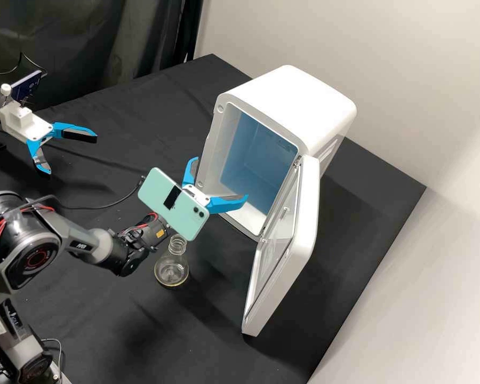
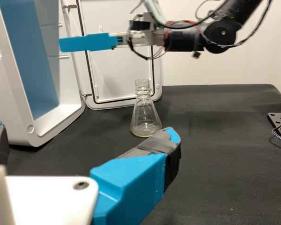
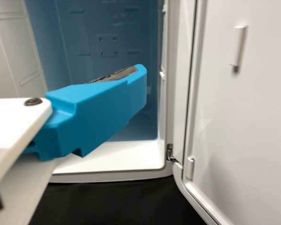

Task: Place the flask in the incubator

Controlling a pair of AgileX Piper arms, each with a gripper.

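A clear, empty conical flask (image 1: 172,264) (image 2: 144,111) stands upright on the black bench, in front of the incubator (image 1: 298,101). The incubator is white with a blue inside (image 3: 107,37), and its door (image 1: 282,250) (image 3: 243,117) is swung wide open. My right gripper (image 1: 218,178) is open with nothing in it. It hangs at the incubator's opening, above and beyond the flask, and one blue finger (image 3: 98,110) shows before the cavity. My left gripper (image 1: 69,154) (image 2: 84,133) is open and empty, low over the bench at the far left, well away from the flask.
A mint-green phone (image 1: 173,202) is mounted on the right wrist, just above the flask. A thin cable (image 1: 106,202) runs over the bench between the arms. The bench edge (image 1: 357,298) drops off right of the door. A dark curtain hangs behind.
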